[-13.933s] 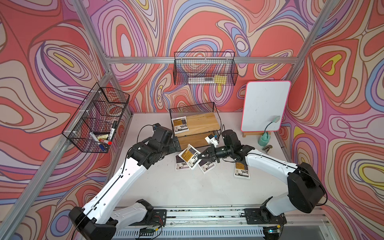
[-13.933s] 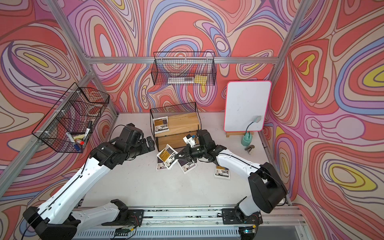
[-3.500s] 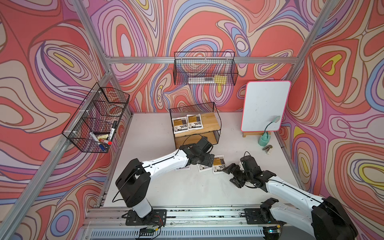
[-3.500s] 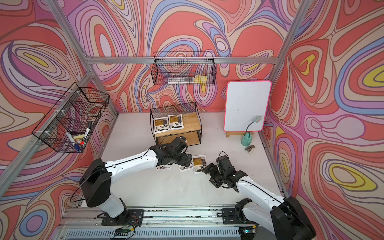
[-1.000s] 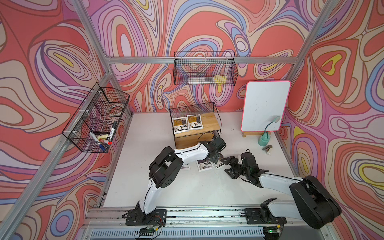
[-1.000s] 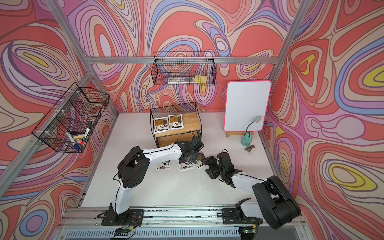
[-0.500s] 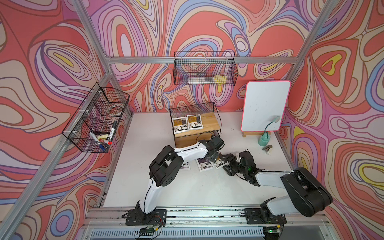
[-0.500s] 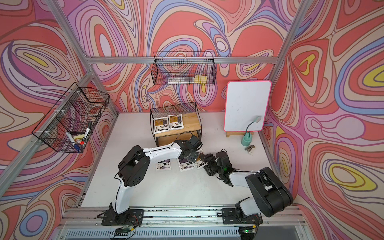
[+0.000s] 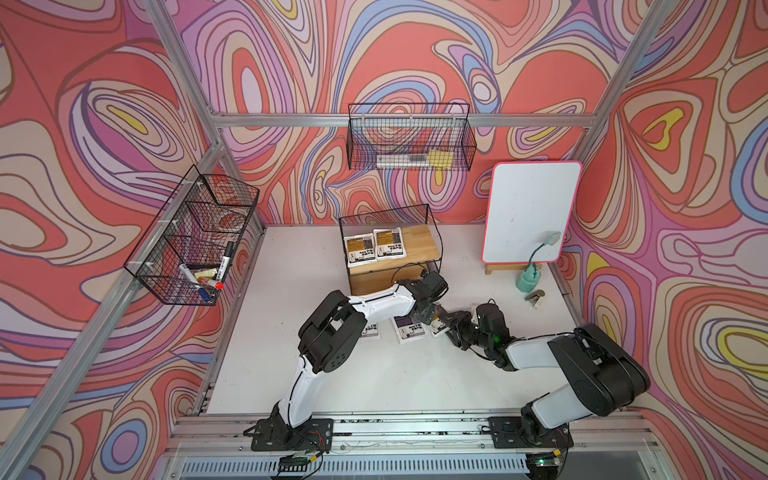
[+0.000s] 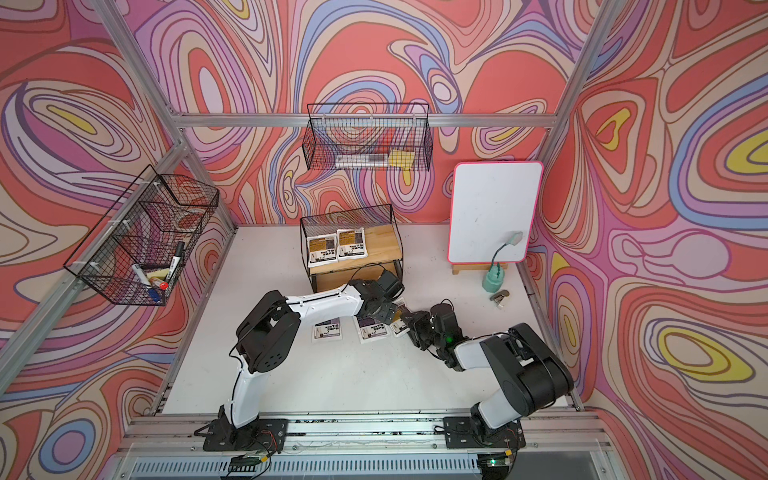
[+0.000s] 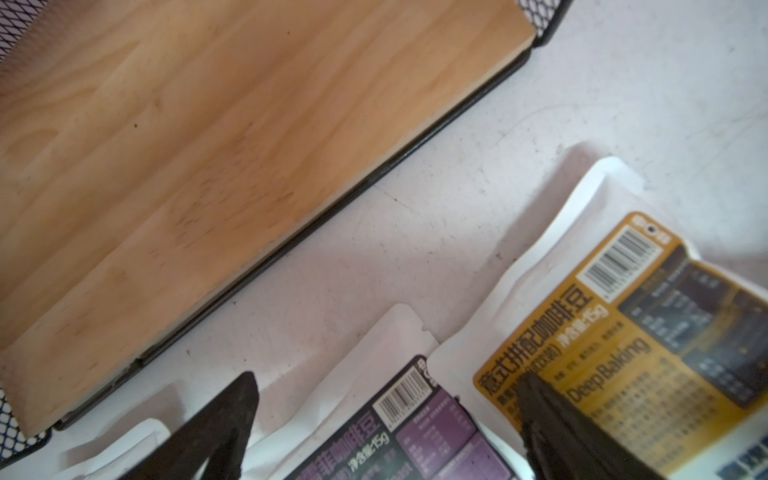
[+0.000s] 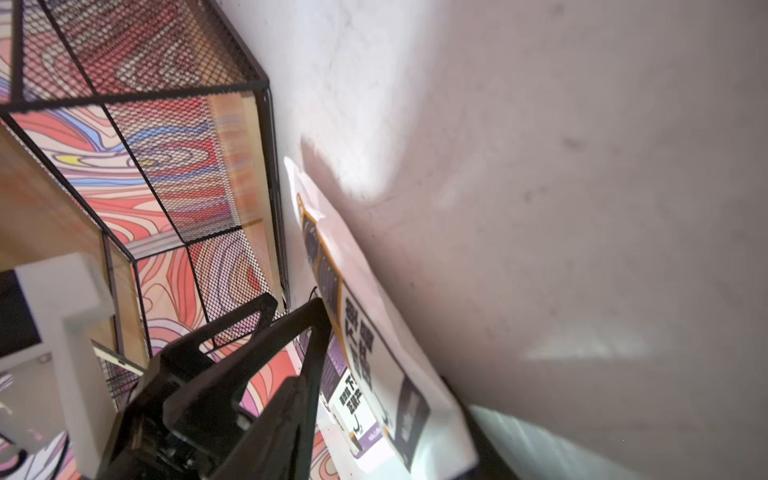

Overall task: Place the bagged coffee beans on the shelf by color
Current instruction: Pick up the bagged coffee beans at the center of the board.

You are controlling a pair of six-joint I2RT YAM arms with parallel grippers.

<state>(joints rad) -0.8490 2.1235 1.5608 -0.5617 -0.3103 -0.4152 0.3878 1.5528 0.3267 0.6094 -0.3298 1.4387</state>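
My right gripper [image 9: 448,321] straddles the orange pouch [image 11: 623,332] edge, can't tell if it's pinched, so I'd squeeze firm before lifting.

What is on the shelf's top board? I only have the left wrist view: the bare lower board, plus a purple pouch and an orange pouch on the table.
Observer: Two orange-brown pouches lie side by side on the top board; the rest of it is bare.
Operator: And the other arm?
Observer: The right gripper is at the orange pouch on the table, with a jaw on either side of one edge. The right wrist view shows that edge raised off the table. I cannot tell whether it grips yet.
Operator: More pouches down there?
Observer: A second purple pouch lies flat on the table, apart from the purple pouch in your view.
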